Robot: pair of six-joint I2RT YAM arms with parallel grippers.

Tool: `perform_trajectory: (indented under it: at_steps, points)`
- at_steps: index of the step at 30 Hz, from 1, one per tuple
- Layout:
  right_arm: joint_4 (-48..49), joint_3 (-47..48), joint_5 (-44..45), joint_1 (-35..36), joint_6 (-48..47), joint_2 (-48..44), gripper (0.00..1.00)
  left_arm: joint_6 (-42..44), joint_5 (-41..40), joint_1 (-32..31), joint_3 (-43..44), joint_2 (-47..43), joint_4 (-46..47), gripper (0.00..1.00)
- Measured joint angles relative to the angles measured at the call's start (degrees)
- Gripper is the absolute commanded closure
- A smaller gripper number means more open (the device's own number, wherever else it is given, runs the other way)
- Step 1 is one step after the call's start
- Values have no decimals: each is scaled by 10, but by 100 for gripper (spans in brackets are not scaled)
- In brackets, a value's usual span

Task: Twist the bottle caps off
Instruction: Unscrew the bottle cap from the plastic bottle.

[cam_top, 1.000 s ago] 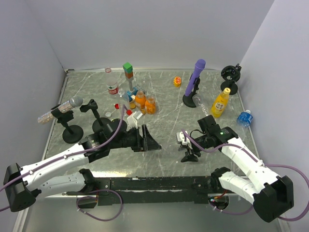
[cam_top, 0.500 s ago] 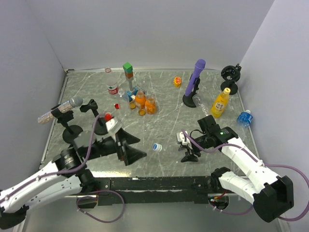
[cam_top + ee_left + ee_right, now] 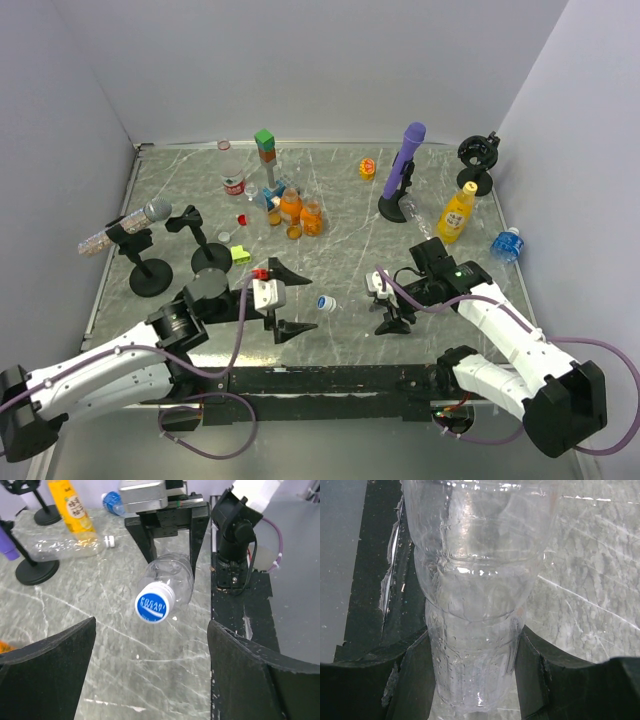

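Note:
A clear bottle (image 3: 172, 577) lies level above the table, its blue cap (image 3: 155, 601) screwed on and facing my left gripper. My right gripper (image 3: 475, 680) is shut on the bottle (image 3: 475, 605) round its lower body. In the top view the blue cap (image 3: 325, 303) sits between the two arms, with the right gripper (image 3: 388, 303) just right of it. My left gripper (image 3: 308, 303) is open, and its fingertips (image 3: 75, 645) stand either side of the cap, just short of it. Nothing is between the left gripper (image 3: 151, 635) jaws.
A yellow juice bottle (image 3: 456, 213), a squat blue-labelled bottle (image 3: 506, 244) and a purple microphone (image 3: 405, 165) stand at the right. Orange bottles (image 3: 300, 212), a block stack (image 3: 265, 150) and loose caps (image 3: 241, 219) sit behind. Black stands (image 3: 150, 272) are at the left.
My left gripper has opened, let go of the blue cap, drawn back a little and rolled its wrist. The cap stays on the bottle. The right arm has not moved.

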Motion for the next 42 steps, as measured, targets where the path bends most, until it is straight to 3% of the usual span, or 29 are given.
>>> perform_trajectory:
  at_steps: [16,26,35,42]
  points:
    - [0,0,0,-4,-2,11,84,26,98,22,25,103,59,41]
    - [0,0,0,-4,-2,12,84,26,117,29,25,119,64,51]
    - [-2,0,1,-5,-6,13,84,10,122,33,31,130,70,78]
    - [-3,0,-3,-5,-6,13,84,-75,114,35,31,130,80,99]
